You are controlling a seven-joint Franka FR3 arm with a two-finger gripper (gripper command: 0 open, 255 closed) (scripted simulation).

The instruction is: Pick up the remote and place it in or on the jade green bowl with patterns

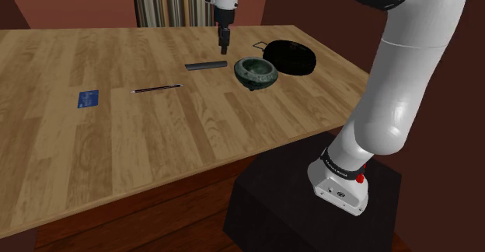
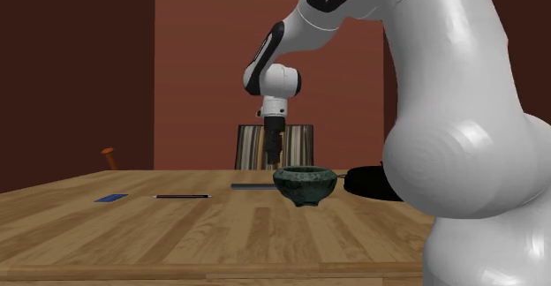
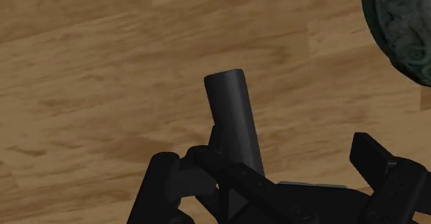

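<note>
The remote (image 1: 206, 65) is a dark grey bar lying flat on the wooden table (image 1: 116, 141), just off the shoulder view's left of the dark green patterned bowl (image 1: 256, 73). My gripper (image 1: 225, 47) hangs a little above the remote's end nearest the bowl, pointing down. In the wrist view the remote (image 3: 235, 119) runs out from between the black fingers (image 3: 162, 181), which stand well apart and touch nothing; my gripper (image 3: 269, 178) is open and the bowl (image 3: 407, 29) sits off to one side. The second exterior view shows the gripper (image 2: 274, 159) above the remote (image 2: 254, 186), behind the bowl (image 2: 305, 184).
A round black pan (image 1: 289, 56) lies just behind the bowl. A pencil (image 1: 155, 89) and a blue card (image 1: 88, 98) lie further along the table toward the shoulder view's left. A striped chair back (image 2: 274, 143) stands beyond the far edge.
</note>
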